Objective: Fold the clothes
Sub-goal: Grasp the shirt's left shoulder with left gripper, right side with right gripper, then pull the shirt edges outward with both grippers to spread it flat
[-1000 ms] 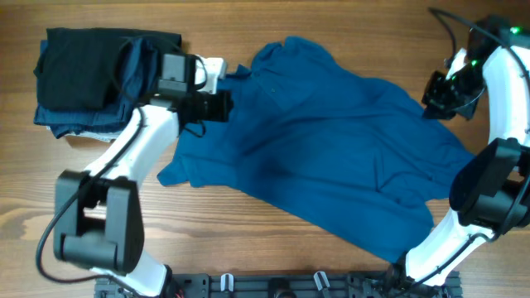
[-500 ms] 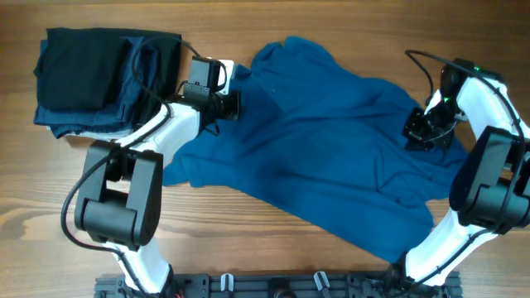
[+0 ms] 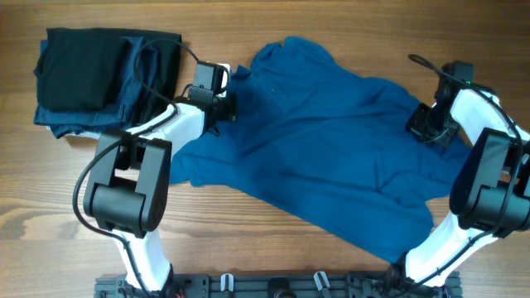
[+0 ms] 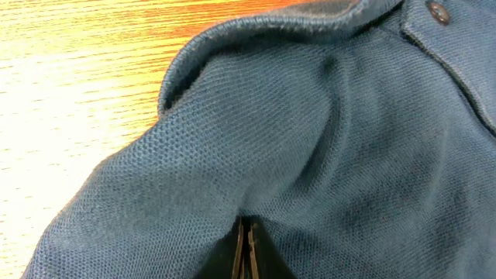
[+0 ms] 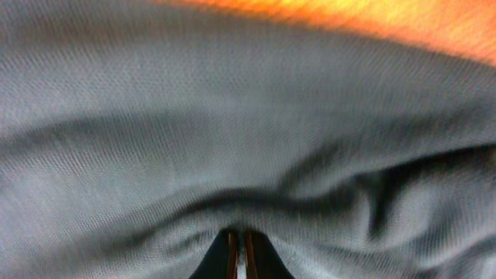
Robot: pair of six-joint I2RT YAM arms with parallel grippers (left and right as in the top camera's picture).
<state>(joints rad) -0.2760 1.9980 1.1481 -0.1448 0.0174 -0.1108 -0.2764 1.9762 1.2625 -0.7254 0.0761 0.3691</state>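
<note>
Beside the dark folded garments lies our bright blue polo shirt. Our left tool and right tool both press shut on top of it.

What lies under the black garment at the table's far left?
Under the black garment lies folded dark navy cloth, showing at its right and near edges. The rest of the pile is covered, so its layers cannot be counted.

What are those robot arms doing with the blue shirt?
They're getting ready to fold it. The blue polo shirt lies rumpled on the table. The left claw rests shut on top of the cloth near the collar, and the right claw presses shut on top of the shirt near its opposite edge. A stack of dark folded clothes sits beside it.
</note>
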